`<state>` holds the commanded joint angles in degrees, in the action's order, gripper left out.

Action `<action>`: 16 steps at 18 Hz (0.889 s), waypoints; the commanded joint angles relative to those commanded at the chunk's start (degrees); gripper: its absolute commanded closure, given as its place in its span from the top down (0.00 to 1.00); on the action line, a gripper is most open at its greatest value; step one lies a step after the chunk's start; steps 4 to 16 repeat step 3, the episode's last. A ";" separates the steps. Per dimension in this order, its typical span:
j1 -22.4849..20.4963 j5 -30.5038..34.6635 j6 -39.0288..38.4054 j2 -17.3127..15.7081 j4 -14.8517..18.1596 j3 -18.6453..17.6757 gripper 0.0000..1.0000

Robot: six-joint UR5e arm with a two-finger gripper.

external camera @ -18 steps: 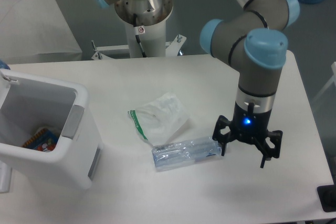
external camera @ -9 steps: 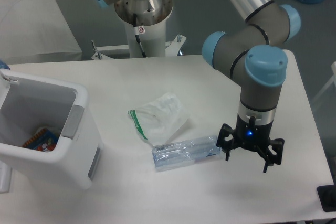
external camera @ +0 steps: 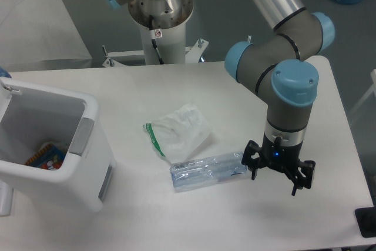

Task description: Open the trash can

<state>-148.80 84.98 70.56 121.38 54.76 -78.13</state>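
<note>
Already the trash can (external camera: 50, 145) stood open at nine o'clock on the table (external camera: 176, 86), so the task looked done, while the gripper (external camera: 276, 171), fingers spread and empty, had sunk slightly lower beside the bottle (external camera: 208, 170) at four o'clock.

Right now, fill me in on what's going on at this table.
A single robot arm has its claw open and empty, low over the right side of the table, next to the right end of a clear plastic bottle lying on its side. A translucent plastic bag with a green strip lies just beyond the bottle. At the left edge the white trash can stands with its top open, and something colourful is visible at the bottom. The claw is nowhere near the can.
</note>
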 joint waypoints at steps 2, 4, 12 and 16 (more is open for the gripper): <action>0.00 2.11 3.61 0.35 -0.09 -0.35 1.00; 0.00 2.38 4.41 0.44 -0.17 -0.44 1.00; 0.00 2.38 4.41 0.44 -0.17 -0.44 1.00; 0.00 2.38 4.41 0.44 -0.17 -0.44 1.00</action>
